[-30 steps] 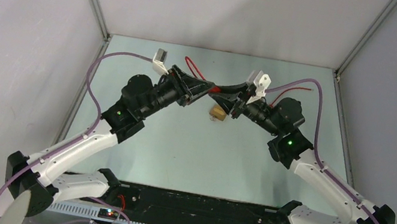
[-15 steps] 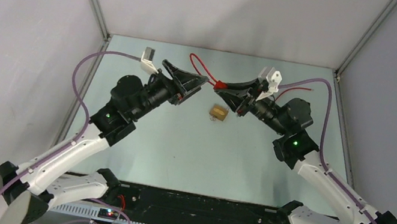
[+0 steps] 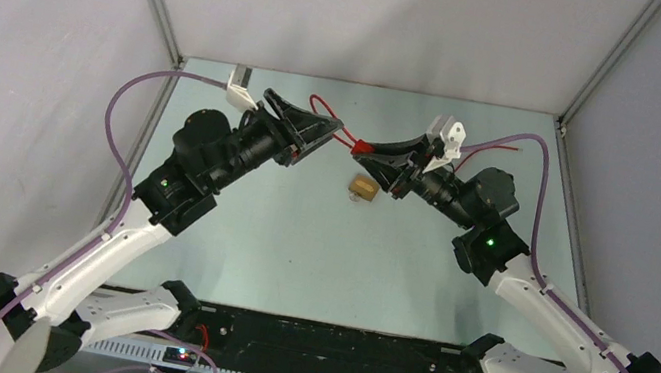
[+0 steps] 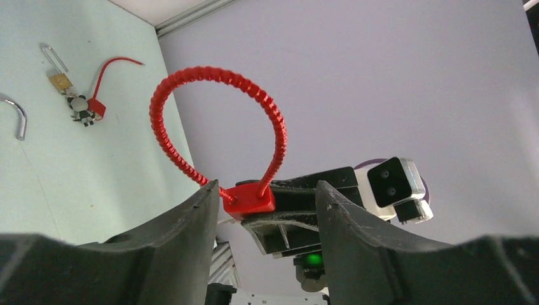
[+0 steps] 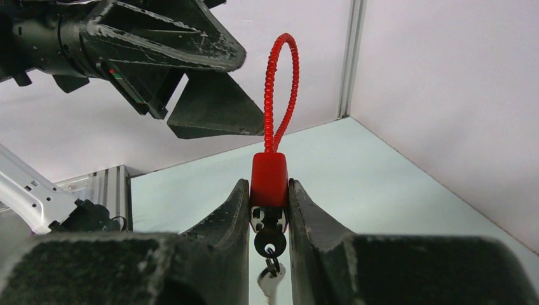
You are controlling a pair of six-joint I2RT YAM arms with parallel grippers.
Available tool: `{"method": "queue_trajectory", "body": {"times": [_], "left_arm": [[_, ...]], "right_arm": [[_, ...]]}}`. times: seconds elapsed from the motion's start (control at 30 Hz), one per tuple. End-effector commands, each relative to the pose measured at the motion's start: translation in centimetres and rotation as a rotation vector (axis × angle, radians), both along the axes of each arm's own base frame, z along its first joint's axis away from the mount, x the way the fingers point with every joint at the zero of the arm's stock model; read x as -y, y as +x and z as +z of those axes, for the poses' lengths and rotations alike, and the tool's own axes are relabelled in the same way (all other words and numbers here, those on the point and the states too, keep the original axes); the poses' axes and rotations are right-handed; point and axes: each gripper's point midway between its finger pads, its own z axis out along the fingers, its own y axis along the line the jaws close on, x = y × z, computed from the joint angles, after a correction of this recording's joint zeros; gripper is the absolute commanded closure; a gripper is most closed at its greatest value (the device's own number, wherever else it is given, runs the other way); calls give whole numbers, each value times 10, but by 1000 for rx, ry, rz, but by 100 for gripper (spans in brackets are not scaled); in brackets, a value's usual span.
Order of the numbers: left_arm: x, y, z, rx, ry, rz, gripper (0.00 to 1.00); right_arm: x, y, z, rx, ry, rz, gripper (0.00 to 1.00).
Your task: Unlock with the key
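From above, the right gripper (image 3: 370,153) is pinched onto a red tag (image 3: 358,148) over the middle of the table (image 3: 295,252), toward its far edge. The left gripper (image 3: 323,135) faces it with jaws spread and nothing between them, tips just short of the tag. The brass padlock (image 3: 365,188) lies loose on the table just nearer than both, held by neither. I judge that pushing a key at it would slide it across the smooth top rather than seat the key. In the left wrist view the spread fingers (image 4: 178,254) frame the tag and its ribbed red wire loop (image 4: 197,72). Closing here would likely catch plastic or wire, not metal, and the two hands are close enough to knock together. A second small lock (image 4: 60,81) with its own tag lies by the table's right edge, toward the far corner, and could be mistaken for the target. In the right wrist view the key (image 5: 270,289) hangs below the tag, between the right fingers (image 5: 219,241), at the picture's bottom edge. Tiny and dangling from a small link, it may swing or twist away from a grasp. The table is a pale green, faintly glossy sheet, and plain pale grey walls (image 5: 445,95) meet at aluminium posts (image 5: 353,57).
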Motion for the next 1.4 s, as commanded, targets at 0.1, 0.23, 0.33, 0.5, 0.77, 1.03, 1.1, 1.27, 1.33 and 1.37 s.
{"method": "queue_trajectory", "body": {"times": [0.1,0.23,0.33,0.5,0.77,1.03,1.1,1.27,1.33,1.37], "left_arm": [[3,1,-10,-66,-4,-10,48],[-1,1,-20,-108,-23,11,58],[-4,2,-21,-106,-22,23,61],[-2,3,-20,-102,-17,19,63],[10,9,-13,-106,-33,-12,64],[1,19,-15,-139,-68,36,100],[-12,25,-13,-133,-80,79,100],[-34,34,1,-86,-78,149,100],[-38,37,2,-73,-62,167,100],[-40,38,1,-66,-49,175,100]], "right_arm": [[4,-6,23,57,64,-14,100],[5,-6,25,57,67,-21,100],[6,-7,26,58,74,-24,100],[4,-10,27,59,80,-13,100],[-3,-16,24,53,74,12,100],[-1,-19,14,48,42,-5,100],[2,-19,2,37,15,-21,100],[10,-17,-24,16,-65,-70,100],[13,-16,-35,1,-93,-87,100],[15,-15,-44,-17,-115,-95,100]]}}
